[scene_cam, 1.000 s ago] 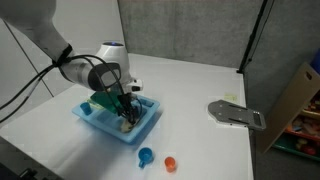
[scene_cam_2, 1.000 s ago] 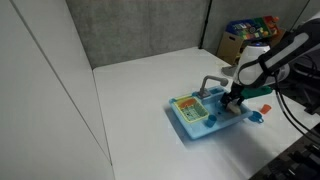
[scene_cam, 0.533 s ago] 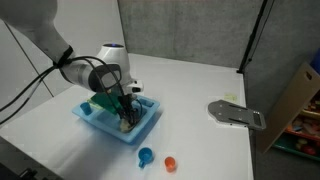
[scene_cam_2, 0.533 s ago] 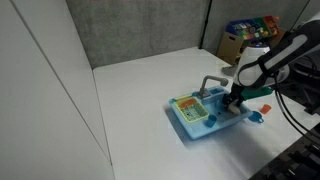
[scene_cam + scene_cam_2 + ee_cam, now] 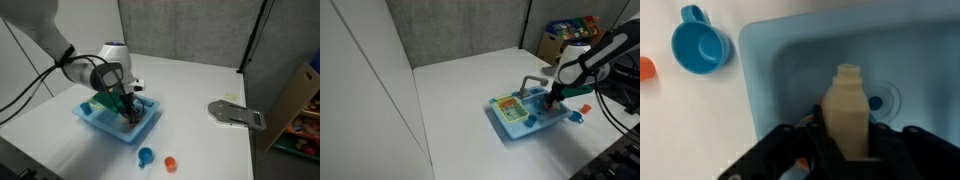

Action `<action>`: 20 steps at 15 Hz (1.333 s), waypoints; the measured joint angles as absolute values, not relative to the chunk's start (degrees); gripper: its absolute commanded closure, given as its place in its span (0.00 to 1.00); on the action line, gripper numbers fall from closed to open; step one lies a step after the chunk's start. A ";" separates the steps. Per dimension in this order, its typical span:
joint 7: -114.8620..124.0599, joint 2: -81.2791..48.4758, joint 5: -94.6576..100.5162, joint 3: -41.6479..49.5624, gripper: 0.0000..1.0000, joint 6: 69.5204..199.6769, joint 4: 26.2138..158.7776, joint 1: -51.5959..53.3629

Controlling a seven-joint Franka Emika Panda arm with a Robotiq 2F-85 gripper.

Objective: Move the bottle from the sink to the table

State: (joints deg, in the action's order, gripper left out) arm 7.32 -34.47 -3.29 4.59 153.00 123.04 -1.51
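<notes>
In the wrist view a pale yellow bottle (image 5: 847,110) lies inside the light blue sink (image 5: 780,75), and my gripper (image 5: 847,140) is shut on its lower body, dark fingers on both sides. In both exterior views the gripper (image 5: 128,112) (image 5: 552,100) reaches down into the sink's basin (image 5: 100,118) (image 5: 535,128) and hides much of the bottle. The sink stands on the white table (image 5: 190,85) (image 5: 460,100).
A small blue cup (image 5: 146,156) (image 5: 698,45) and a red-orange item (image 5: 170,162) (image 5: 645,68) lie on the table just outside the sink. A grey flat device (image 5: 237,114) sits further off. A grey faucet (image 5: 532,84) rises at the sink's edge.
The gripper's jaws have gone from open to shut around the bottle in the basin. The arm has hardly moved.
</notes>
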 measured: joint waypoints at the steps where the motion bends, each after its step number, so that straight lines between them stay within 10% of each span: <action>1: 7.38 -34.27 -3.29 4.65 0.90 153.00 122.94 -1.53; 20: 12.40 -29.31 -4.29 7.45 0.90 144.55 116.94 -4.94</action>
